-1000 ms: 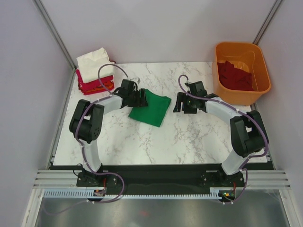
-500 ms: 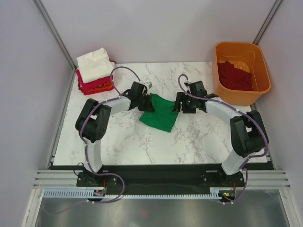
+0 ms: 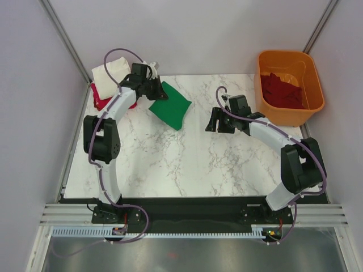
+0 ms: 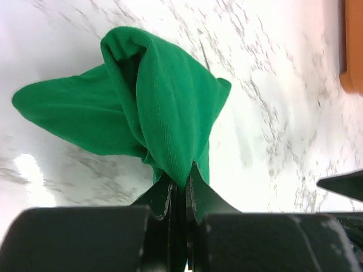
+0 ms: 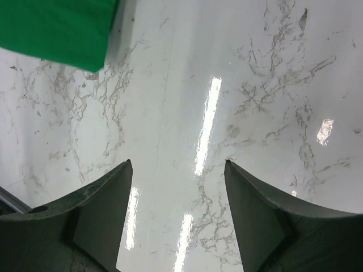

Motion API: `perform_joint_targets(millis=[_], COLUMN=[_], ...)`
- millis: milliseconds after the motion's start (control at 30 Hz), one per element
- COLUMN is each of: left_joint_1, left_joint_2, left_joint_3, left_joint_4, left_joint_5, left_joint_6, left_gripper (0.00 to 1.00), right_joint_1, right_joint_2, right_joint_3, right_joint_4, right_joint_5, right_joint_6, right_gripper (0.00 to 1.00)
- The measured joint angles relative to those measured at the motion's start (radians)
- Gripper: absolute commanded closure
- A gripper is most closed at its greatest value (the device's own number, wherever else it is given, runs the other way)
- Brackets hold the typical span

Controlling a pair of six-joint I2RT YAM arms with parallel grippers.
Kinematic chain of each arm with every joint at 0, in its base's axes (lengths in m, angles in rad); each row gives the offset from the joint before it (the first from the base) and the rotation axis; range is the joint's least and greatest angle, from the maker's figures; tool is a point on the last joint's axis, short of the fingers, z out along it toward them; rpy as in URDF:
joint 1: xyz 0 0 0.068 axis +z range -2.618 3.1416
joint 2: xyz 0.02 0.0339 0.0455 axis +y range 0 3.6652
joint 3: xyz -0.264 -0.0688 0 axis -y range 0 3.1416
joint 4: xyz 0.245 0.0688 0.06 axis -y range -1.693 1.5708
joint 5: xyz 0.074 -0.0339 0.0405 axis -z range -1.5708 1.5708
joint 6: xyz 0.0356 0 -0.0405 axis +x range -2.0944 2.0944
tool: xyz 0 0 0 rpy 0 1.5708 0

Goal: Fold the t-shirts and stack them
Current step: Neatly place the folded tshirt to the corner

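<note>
Top cam: bright, even light from above, soft short shadows, sharp pic. Right wrist cam: long white glare streaks on shiny surface (image 5: 266, 85). Left wrist cam: surface washed out white at left.

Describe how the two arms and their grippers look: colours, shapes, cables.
The left arm and the right arm both have white curved links between bulky black joints and stand on black bases. A thin purple cable loops along each arm. The left gripper and right gripper are black, with two flat fingers tapering to pointed tips.
</note>
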Motion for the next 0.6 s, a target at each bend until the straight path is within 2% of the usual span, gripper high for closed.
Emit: perform_joint_targets(millis=[367, 600], left_joint_1=[0.118, 0.173], left_joint_2=[0.185, 0.234], left_joint_3=[0.424, 0.643], left_joint_4=[-0.259, -0.334], left_joint_5=[0.008, 0.061], left_joint_6=[0.076, 0.079], left_gripper=[0.98, 0.98], right_joint_1=[0.0, 0.0], right_joint_2=[-0.039, -0.053], right_joint_3=[-0.042, -0.048], right_joint_4=[0.025, 0.05], right_joint_5=[-0.044, -0.06], right_joint_6=[0.015, 0.023], right_gripper=[0.26, 0.26])
